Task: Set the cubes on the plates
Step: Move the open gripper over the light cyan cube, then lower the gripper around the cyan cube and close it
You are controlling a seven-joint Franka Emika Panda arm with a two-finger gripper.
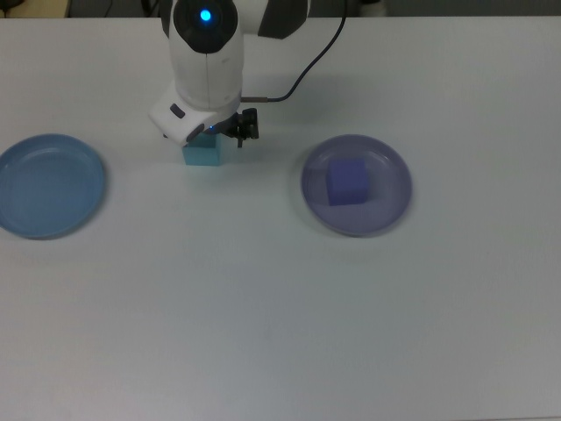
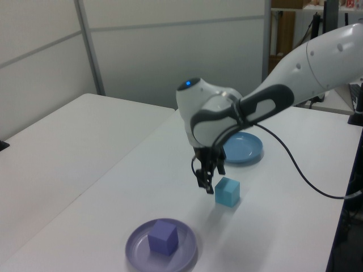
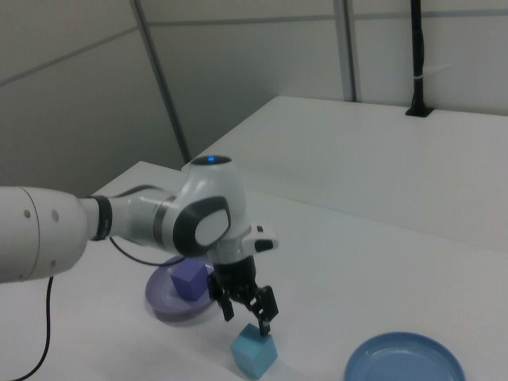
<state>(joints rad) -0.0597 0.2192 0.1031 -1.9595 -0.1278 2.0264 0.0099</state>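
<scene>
The pincer hovers spread wide just above the cyan cube; the purple cube sits on the lavender plate.

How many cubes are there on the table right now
2. The purple cube sits on the lavender plate at the top view's right. The cyan cube rests on the bare table just below the gripper. None looks hidden.
</scene>
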